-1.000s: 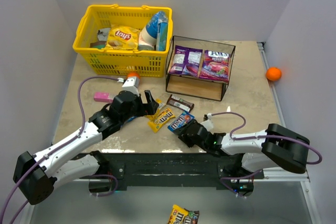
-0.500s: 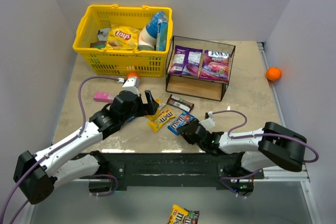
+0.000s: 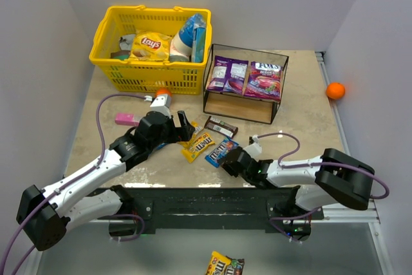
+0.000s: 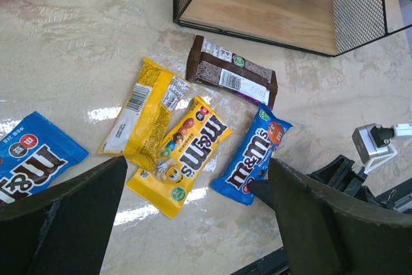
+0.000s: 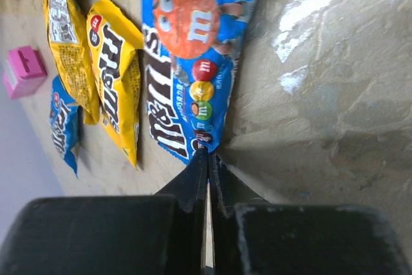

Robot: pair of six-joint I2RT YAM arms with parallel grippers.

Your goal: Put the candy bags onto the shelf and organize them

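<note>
- Near the front edge of the table [image 3: 302,127], the right gripper [image 3: 232,159] has its jaws pressed together, tips meeting the end of the blue packet [image 5: 190,49]; whether the wrapper is pinched cannot be told.
- The left gripper [image 4: 196,172] gapes wide and empty above the yellow packets [image 4: 174,146].
- Two purple bags [image 3: 226,74] lie on the top tier of the shelf [image 3: 238,109]; the brown packet [image 4: 232,76] lies before it.
</note>
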